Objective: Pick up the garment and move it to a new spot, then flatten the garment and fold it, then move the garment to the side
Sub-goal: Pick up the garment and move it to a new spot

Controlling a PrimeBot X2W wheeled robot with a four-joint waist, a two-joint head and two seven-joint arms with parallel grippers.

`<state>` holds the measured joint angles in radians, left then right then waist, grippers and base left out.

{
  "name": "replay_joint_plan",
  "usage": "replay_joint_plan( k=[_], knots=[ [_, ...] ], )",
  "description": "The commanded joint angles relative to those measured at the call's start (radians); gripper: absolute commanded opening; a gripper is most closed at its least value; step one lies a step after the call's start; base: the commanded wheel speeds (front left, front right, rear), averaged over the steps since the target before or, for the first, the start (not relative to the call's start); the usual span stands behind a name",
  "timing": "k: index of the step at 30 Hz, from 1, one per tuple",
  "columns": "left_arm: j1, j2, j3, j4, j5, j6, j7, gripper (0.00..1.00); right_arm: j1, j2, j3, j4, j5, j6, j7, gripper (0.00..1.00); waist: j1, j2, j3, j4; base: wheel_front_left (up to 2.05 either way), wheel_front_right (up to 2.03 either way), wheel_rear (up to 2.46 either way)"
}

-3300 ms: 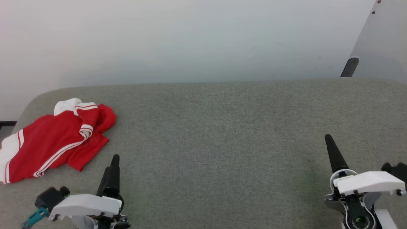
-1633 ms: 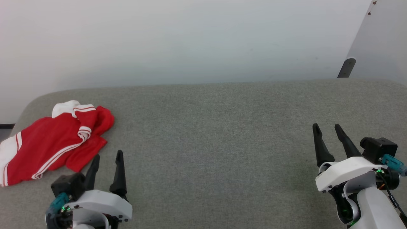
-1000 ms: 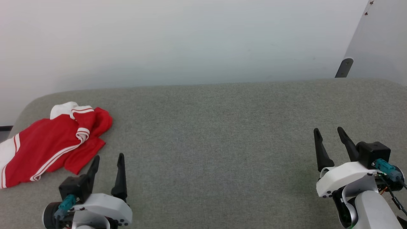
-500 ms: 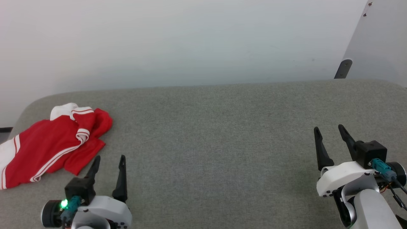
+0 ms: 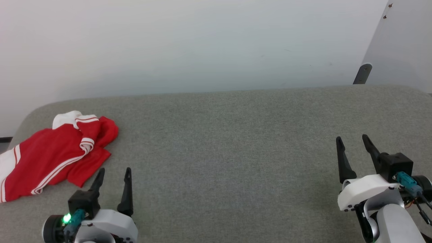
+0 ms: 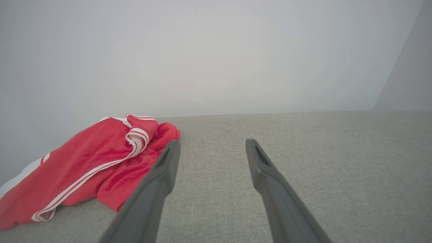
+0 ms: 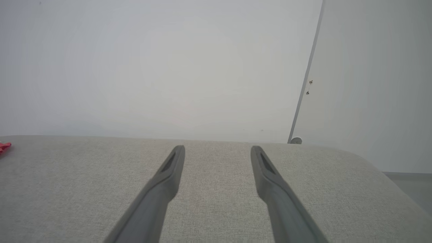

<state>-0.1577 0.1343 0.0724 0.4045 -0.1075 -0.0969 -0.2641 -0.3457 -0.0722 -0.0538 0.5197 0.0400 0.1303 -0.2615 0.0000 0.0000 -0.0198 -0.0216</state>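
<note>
The garment (image 5: pixel 54 155), a red shirt with white striped trim, lies crumpled at the far left of the grey fabric surface (image 5: pixel 229 141); part of it reaches the left edge. In the left wrist view the garment (image 6: pixel 91 165) lies just left of the fingers. My left gripper (image 5: pixel 114 172) stands open and empty, a short way right of and nearer than the garment, apart from it. My right gripper (image 5: pixel 352 140) is open and empty at the lower right, far from the garment. A red scrap of the garment (image 7: pixel 4 147) peeks in at the right wrist view's left edge.
A pale wall (image 5: pixel 202 44) rises behind the surface. A grey panel with a dark bracket (image 5: pixel 362 74) stands at the back right. The surface's rounded corners fall away at the far left and right (image 7: pixel 378 168).
The head camera has drifted slightly, shifting the whole picture. Both grippers have risen a little and stay open. The garment lies as before.
</note>
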Motion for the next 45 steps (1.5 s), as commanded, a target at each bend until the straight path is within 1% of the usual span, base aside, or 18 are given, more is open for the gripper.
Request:
replay_joint_plan(
  k=[1, 11, 16, 19, 22, 26, 40, 45],
  knots=[
    [-0.005, 0.0, 0.004, 0.003, -0.005, -0.004, 0.0, 1.0, 0.011, 0.004, -0.001, -0.003, 0.003, 0.001, -0.005, 1.0, 0.0, 0.0, 0.0, 0.0, 0.0, 0.0, 0.0],
    [-0.012, -0.011, 0.011, 0.017, -0.009, -0.014, 0.0, 1.0, 0.011, 0.007, -0.008, -0.007, 0.027, 0.001, -0.005, 1.0, 0.0, 0.0, -0.001, 0.008, 0.0, 0.0, 0.0],
    [-0.012, -0.019, 0.018, 0.024, -0.015, -0.016, 0.0, 1.0, 0.02, 0.007, -0.003, -0.008, 0.044, 0.001, -0.005, 1.0, 0.0, 0.0, -0.001, 0.04, 0.0, 0.0, 0.0],
    [0.001, -0.029, 0.028, 0.019, -0.017, -0.007, 0.0, 1.0, 0.027, 0.007, 0.021, -0.011, 0.059, 0.001, -0.005, 1.0, 0.0, 0.0, -0.001, 0.069, 0.0, 0.0, 0.0],
    [0.023, -0.039, 0.033, 0.007, -0.012, 0.0, 0.0, 1.0, 0.036, 0.006, 0.045, -0.017, 0.078, 0.001, -0.005, 1.0, 0.0, 0.0, 0.002, 0.111, 0.0, 0.0, 0.0],
    [0.041, -0.05, 0.04, -0.011, -0.006, 0.013, 0.0, 1.0, 0.045, 0.004, 0.079, -0.026, 0.104, 0.001, -0.003, 1.0, 0.0, 0.0, 0.002, 0.183, 0.0, 0.0, 0.0],
    [0.066, -0.066, 0.036, -0.031, -0.001, 0.029, 0.0, 1.0, 0.078, 0.012, 0.176, -0.037, 0.166, 0.001, -0.003, 1.0, 0.0, 0.0, -0.028, 0.501, 0.0, 0.0, 0.0],
    [0.099, -0.074, 0.07, -0.084, -0.033, 0.048, 0.0, 1.0, 0.024, 0.015, 0.274, -0.018, 0.184, 0.001, -0.003, 1.0, 0.0, 0.0, 0.003, 0.534, 0.0, 0.0, 0.0]
  ],
)
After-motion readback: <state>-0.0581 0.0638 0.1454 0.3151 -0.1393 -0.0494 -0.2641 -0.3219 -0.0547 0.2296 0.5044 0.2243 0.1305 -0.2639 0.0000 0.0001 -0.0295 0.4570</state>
